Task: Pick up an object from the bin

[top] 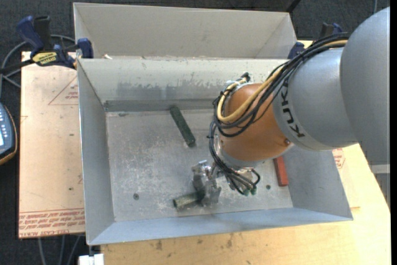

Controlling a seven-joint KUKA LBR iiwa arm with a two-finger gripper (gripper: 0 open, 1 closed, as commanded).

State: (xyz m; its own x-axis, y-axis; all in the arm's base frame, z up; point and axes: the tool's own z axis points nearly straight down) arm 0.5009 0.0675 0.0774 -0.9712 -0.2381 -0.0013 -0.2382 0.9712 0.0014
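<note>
Three bits in my scuffed metal bin [139, 161]: long flat dark bar [183, 126], red stick [281, 171], stubby dark bar [186, 202] right at the gripper [206, 187], can't tell if that's open or closed.

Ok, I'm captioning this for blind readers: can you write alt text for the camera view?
A robot arm's gripper sits low in a grey metal bin, beside a small dark stubby piece near the front wall. A dark flat bar lies toward the back, and a red-orange stick lies at the right.
</note>
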